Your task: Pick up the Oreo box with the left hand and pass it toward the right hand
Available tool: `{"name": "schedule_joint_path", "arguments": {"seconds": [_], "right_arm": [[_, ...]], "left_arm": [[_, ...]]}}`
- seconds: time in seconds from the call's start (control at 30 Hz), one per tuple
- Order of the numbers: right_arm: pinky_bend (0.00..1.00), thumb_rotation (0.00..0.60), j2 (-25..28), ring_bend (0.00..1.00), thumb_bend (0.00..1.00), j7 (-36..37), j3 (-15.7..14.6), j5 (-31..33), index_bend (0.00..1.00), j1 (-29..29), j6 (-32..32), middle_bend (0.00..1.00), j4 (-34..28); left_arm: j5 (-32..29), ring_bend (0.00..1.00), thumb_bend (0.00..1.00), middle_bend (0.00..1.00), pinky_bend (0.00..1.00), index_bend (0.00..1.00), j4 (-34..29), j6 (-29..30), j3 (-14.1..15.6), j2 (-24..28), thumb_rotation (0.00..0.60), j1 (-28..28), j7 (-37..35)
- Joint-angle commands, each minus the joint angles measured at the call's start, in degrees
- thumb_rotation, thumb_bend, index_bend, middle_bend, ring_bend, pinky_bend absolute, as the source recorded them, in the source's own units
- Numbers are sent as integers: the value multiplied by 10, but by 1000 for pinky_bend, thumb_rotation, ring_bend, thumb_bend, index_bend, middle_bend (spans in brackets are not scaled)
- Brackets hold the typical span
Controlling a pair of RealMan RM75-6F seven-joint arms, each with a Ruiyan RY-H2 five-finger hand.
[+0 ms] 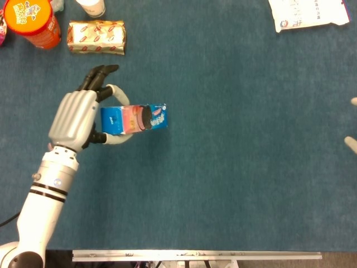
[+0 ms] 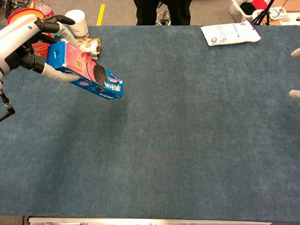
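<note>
Above the table's left side, the left hand (image 1: 75,117) clamps the blue-and-pink cardboard Oreo box (image 1: 135,118), lifted clear. Pickup done; handover remains. Only the right hand's fingertips (image 2: 294,93) show, state unclear.

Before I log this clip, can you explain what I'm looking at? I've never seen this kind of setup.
It is a two-armed robot with human-like hands, steered remotely at a blue table. The head view looks straight down; the chest view looks forward across the table. The left hand holds the Oreo box by one end, lifted and tilted. Only fingertips of the right hand show at the right edge. Also lying there: a gold snack packet, an orange canister, a white cup and a white bag.
</note>
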Motion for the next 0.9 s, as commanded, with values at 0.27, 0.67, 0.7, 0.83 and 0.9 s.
{"name": "schedule_joint_path", "arguments": {"seconds": [0.27,0.67,0.7,0.83,0.9], "right_arm": [[426,600,-30,232,1,1,6,-10,214,21,-13,221,1],[399,600,-81,206,0,9,10,-6,165,49,-40,184,18],[399,600,-85,206,0,11,10,-7,164,51,-42,184,19],[400,600,-106,206,0,21,11,-10,165,62,-49,184,27],[400,600,-115,206,0,27,11,-13,164,66,-49,185,32]], "left_arm": [[-20,71,243,118,273,849,-14,-2,-9,-27,600,-29,34],[-36,71,243,120,273,849,-24,-4,-21,-51,600,-60,50],[-37,71,243,120,273,849,-25,-4,-23,-53,600,-63,51],[-44,76,244,125,277,850,-25,-3,-30,-68,600,-73,49],[-47,81,243,132,283,850,-25,-3,-33,-74,600,-78,48]]}}
